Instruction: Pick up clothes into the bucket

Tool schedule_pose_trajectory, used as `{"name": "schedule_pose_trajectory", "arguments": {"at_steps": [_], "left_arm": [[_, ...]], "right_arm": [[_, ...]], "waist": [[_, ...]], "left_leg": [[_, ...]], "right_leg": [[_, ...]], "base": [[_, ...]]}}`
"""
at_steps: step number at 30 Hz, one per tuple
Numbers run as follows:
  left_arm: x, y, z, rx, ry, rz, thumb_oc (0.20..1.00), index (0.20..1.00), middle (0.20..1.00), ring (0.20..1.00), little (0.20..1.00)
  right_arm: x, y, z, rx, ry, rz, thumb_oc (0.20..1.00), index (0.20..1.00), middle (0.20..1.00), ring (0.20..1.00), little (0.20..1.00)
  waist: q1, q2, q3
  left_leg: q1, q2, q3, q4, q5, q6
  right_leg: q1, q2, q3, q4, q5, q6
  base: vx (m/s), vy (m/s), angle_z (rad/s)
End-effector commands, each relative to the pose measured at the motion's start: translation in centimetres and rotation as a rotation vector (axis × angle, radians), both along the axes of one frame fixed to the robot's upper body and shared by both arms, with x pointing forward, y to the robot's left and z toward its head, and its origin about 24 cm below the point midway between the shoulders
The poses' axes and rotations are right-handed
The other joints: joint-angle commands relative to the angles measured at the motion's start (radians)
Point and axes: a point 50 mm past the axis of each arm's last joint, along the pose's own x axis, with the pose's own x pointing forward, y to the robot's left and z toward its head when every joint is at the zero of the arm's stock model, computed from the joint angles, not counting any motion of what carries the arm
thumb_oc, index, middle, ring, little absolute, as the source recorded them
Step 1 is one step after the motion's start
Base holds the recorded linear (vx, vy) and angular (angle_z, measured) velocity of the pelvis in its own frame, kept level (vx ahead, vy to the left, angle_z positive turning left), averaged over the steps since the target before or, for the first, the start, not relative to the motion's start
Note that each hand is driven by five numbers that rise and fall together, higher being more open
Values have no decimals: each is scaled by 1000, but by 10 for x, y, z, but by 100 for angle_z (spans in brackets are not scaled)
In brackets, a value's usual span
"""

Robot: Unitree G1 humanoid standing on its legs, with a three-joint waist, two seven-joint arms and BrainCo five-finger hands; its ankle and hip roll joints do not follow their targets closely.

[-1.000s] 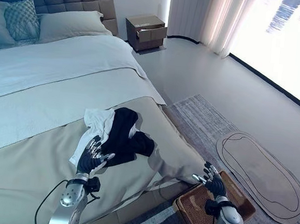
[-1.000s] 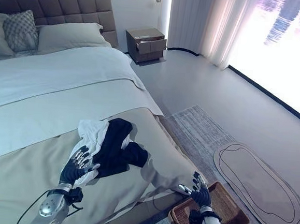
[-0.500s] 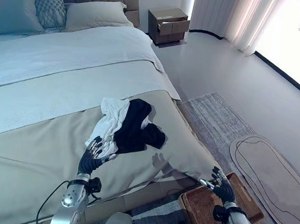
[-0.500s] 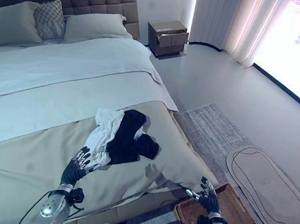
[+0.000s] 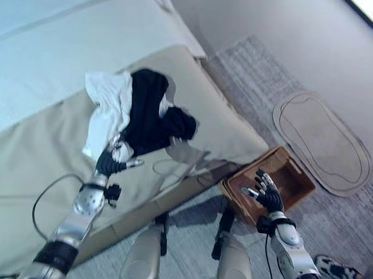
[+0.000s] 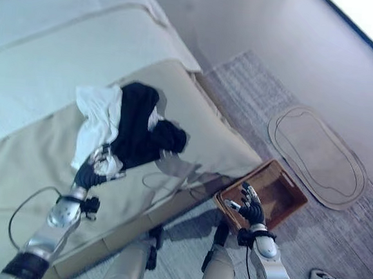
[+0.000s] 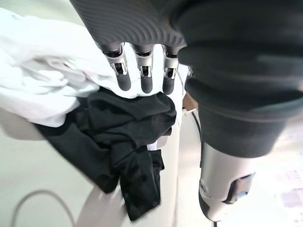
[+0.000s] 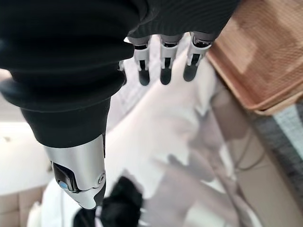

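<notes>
- I'm looking down at a bedroom: a bed point(image 5: 38, 141) with a beige cover, and grey floor with a rug point(image 5: 320, 140) beside it.
- The clothes sit in one heap near the bed's corner: a white piece point(image 5: 107, 107) and a black piece point(image 5: 148, 112) tangled together.
- My left hand point(image 5: 107, 164) is at the heap's near edge; from its wrist camera the fingers point(image 7: 144, 75) look straight and relaxed, moving above the white cloth, holding nothing.
- My right hand point(image 5: 268, 196) hangs spread wide above the near rim of the bucket point(image 5: 295, 176), which stands on the floor at the bed's foot.
- Risks as I judge them: closing now could catch only a white fold, so the black piece stays behind or slides off the bed's edge.
- The bucket is low and well apart from the heap; a trailing sleeve could snag its rim and spill onto the floor.
</notes>
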Motion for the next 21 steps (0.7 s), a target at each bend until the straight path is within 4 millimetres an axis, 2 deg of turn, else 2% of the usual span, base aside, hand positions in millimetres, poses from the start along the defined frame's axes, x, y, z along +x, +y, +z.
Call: {"name": "schedule_pose_trajectory", "arguments": {"at_steps": [1, 2, 5, 11, 19, 21], "left_arm": [[5, 4, 17, 110, -108, 46, 1000, 1000, 1000, 1000, 1000], [20, 1, 34, 164, -178, 82, 1000, 1000, 1000, 1000, 1000], [39, -2, 64, 242, -295, 152, 1000, 1000, 1000, 1000, 1000], [57, 12, 112, 501, -459, 334, 1000, 1000, 1000, 1000, 1000], [70, 36, 140, 953, -471, 509, 1000, 1000, 1000, 1000, 1000], [71, 39, 141, 996, -470, 527, 1000, 1000, 1000, 1000, 1000]], "right_arm": [[11, -1, 33, 21, -173, -1, 1000, 1000, 1000, 1000, 1000], [17, 2, 44, 20, -223, -1, 1000, 1000, 1000, 1000, 1000], [26, 5, 62, 20, -298, -2, 1000, 1000, 1000, 1000, 1000], [35, 13, 85, 10, -401, 19, 1000, 1000, 1000, 1000, 1000], [43, 16, 108, -5, -497, 44, 1000, 1000, 1000, 1000, 1000], [43, 15, 110, -5, -507, 45, 1000, 1000, 1000, 1000, 1000]], "waist": [[-24, -26, -22], [-38, -26, -10], [-56, -19, -1], [-79, -20, 3], [-111, -16, 3], [-116, -15, 1]], "left_leg": [[-65, 39, -44, 94, -48, -19], [-119, 45, -61, 123, -49, -24], [-221, 48, -83, 168, -50, -28], [-349, 64, -87, 217, -55, -30], [-455, 71, -83, 282, -75, -19], [-465, 71, -81, 290, -80, -18]], "right_leg": [[-23, -54, 20, 52, 11, 28], [-76, -50, 28, 83, 2, 21], [-174, -43, 42, 131, -10, 12], [-318, -44, 52, 194, -14, 17], [-441, -52, 63, 266, -18, 28], [-452, -55, 66, 274, -19, 29]], "base": [[-83, -85, 5], [-88, -76, 4], [-94, -55, 15], [-37, -2, 2], [0, 27, -4], [9, 12, -3]]}}
